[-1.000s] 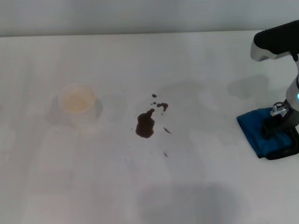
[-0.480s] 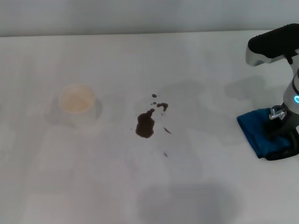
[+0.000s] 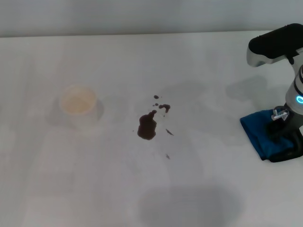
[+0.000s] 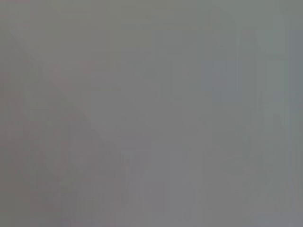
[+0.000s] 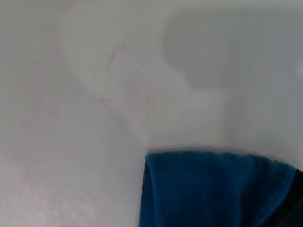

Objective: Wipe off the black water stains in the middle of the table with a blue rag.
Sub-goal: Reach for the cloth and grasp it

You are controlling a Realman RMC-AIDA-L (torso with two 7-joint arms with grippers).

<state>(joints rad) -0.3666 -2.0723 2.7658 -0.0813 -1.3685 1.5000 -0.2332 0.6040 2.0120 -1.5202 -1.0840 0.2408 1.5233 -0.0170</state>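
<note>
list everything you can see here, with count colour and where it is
black water stains: one dark brown-black blotch with several tiny droplets around it, middle of the table
paper cup: one, white, upright, on the robot's left of the stains, apart from them
blue rag: one, bright blue with a dark edge, flat on the table at the far right, apart from the stains
table: one, plain white, fills the view
right gripper: one, black, down on the rag at the right edge of the head view
left gripper: not in view; its wrist view shows only blank grey
</note>
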